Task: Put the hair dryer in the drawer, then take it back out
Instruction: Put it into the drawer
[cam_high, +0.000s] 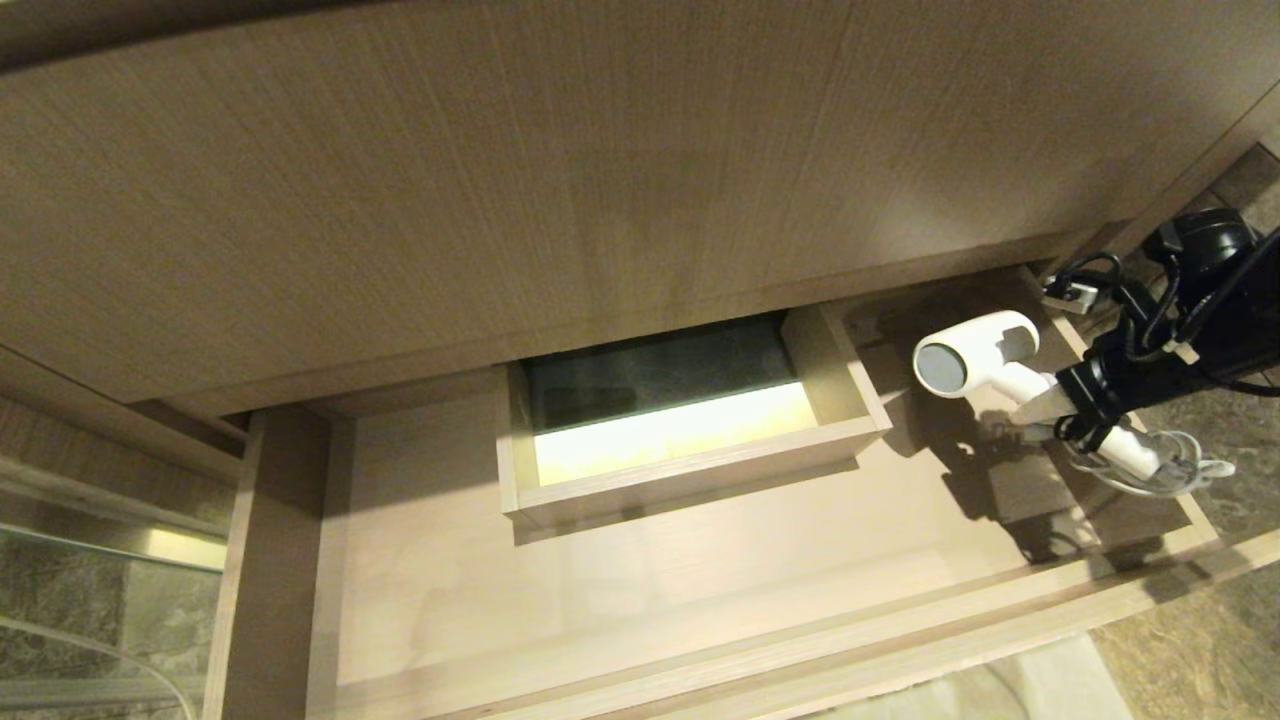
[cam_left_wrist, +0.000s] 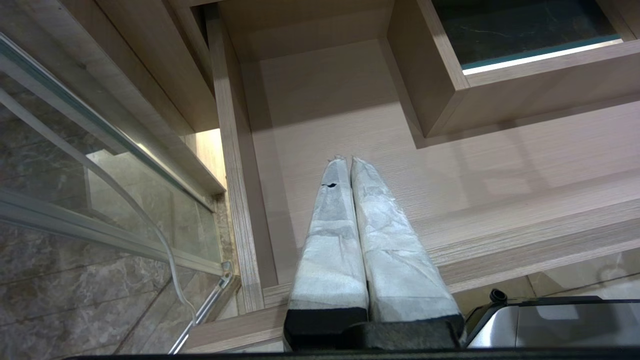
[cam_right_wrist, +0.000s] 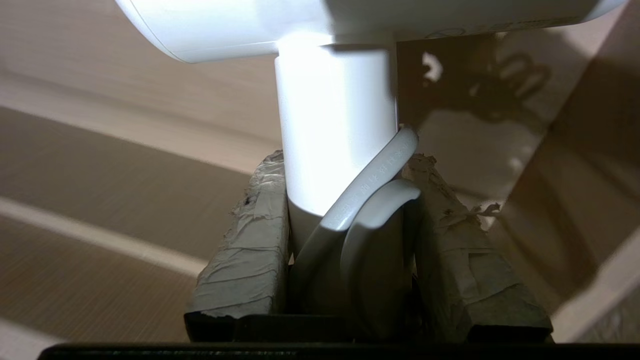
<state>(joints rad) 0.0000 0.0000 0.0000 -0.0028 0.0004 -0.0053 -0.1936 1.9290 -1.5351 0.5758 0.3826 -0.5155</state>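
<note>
Your right pincer (cam_right_wrist: 345, 200) is clamped on the white handle of the hair dryer (cam_high: 975, 355), a cord loop pinched in with it. The head view places the dryer over the open drawer's (cam_high: 700, 640) right end, near its side wall. Only the left wrist view shows your left pincer (cam_left_wrist: 347, 162): pads together, holding nothing, above the drawer's bare left floor beside the inner box (cam_high: 690, 470).

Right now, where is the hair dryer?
In the head view the hair dryer is at the right end of the open drawer, held by its handle in the right gripper, right of the small inner box.
</note>
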